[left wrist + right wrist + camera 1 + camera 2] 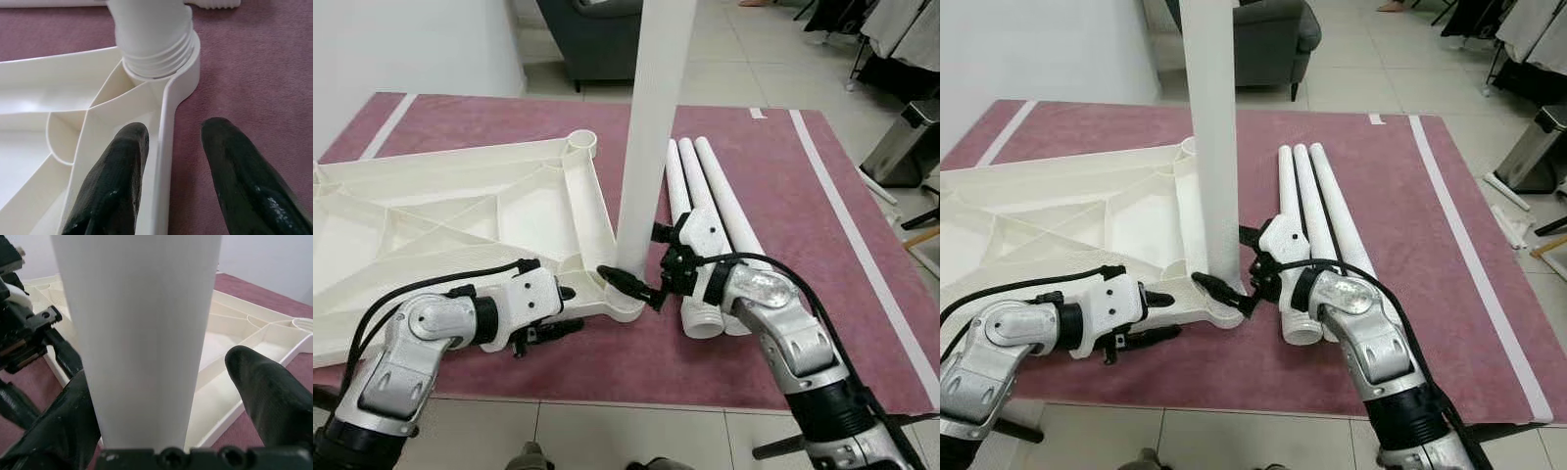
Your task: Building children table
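One table leg (pixel 651 137) stands upright in the near corner socket of the upturned tabletop (pixel 450 220), between the spread fingers of the right gripper (pixel 641 284), while the open left gripper (pixel 570 311) straddles the tabletop's edge just beside it.

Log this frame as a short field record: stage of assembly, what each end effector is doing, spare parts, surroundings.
stage: one white leg stands upright in the near corner socket of the upside-down tabletop, threads showing at the joint
left end effector: open, fingers straddling the tabletop rim beside the socket
right end effector: around the base of the upright leg
spare parts: three loose legs lying side by side on the rug
surroundings: maroon rug, grey armchair behind
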Controlling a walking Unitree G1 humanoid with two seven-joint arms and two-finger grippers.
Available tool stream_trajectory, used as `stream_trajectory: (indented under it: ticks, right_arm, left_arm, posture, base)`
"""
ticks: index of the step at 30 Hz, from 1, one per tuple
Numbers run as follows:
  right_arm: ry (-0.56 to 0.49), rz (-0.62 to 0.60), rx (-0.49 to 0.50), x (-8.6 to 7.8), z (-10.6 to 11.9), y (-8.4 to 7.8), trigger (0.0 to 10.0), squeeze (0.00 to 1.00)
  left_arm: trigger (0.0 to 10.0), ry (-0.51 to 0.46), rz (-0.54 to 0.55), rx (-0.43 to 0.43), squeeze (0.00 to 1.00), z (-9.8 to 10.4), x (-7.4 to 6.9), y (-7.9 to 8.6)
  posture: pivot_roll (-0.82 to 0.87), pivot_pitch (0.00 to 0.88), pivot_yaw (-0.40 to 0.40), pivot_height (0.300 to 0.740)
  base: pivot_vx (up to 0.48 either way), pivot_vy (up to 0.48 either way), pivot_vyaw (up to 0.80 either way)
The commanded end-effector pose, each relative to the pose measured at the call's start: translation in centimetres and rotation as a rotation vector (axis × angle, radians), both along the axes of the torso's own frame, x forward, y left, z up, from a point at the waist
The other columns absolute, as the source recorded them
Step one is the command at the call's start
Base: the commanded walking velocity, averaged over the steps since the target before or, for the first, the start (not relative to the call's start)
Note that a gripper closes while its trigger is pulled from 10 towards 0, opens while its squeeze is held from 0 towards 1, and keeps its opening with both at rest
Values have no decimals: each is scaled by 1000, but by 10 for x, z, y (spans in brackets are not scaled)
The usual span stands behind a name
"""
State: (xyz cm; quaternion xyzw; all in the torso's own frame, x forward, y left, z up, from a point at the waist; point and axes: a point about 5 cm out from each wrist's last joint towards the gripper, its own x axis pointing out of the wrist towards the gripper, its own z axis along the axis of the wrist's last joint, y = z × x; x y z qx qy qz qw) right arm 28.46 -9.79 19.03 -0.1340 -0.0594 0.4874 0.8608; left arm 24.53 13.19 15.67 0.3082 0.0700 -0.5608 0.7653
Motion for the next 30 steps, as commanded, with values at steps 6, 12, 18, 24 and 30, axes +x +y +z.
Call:
stream_trajectory:
  ticks: [6,12,18,24,30]
  right_arm:
    - [-8,52,-9,4,-1,14,10000,0]
    - [-9,41,-3,4,-3,15,10000,0]
    - [-9,44,-3,2,-5,16,10000,0]
    - [-23,76,-21,4,0,16,10000,0]
    - [-45,133,-45,7,7,22,10000,0]
  left_arm:
    - [10000,17,-46,30,0,-10,7,-13]
    - [10000,24,-43,36,0,-11,9,-10]
    - [9765,29,-43,42,0,-13,12,-9]
    - [8078,34,-33,41,0,-16,13,-9]
    - [4824,35,-4,28,0,-20,14,-9]
  posture:
    - [85,101,50,740]
    - [81,105,76,740]
    - [69,108,78,740]
    - [66,102,52,740]
    - [76,99,33,740]
  base:
    - [0,0,0]
    - [0,0,0]
    - [0,0,0]
    - [0,0,0]
    - [0,0,0]
